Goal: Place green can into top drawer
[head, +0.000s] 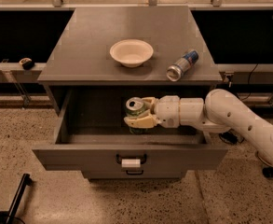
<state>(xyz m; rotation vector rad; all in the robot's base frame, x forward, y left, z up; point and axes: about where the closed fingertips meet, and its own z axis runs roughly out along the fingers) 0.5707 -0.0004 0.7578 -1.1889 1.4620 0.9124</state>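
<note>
The green can, with its silver top and pull-tab up, stands upright inside the open top drawer. My gripper reaches in from the right on a white arm and is shut on the can, its cream fingers wrapped around the can's body. The can is low in the drawer, near the middle; its bottom shows below the fingers, but I cannot tell if it touches the drawer floor. The drawer is pulled fully out, with a dark handle and white label on its front.
On the grey cabinet top stand a cream bowl and a blue-and-silver can lying on its side near the right front edge. A lower drawer handle shows below. A speckled floor surrounds the cabinet.
</note>
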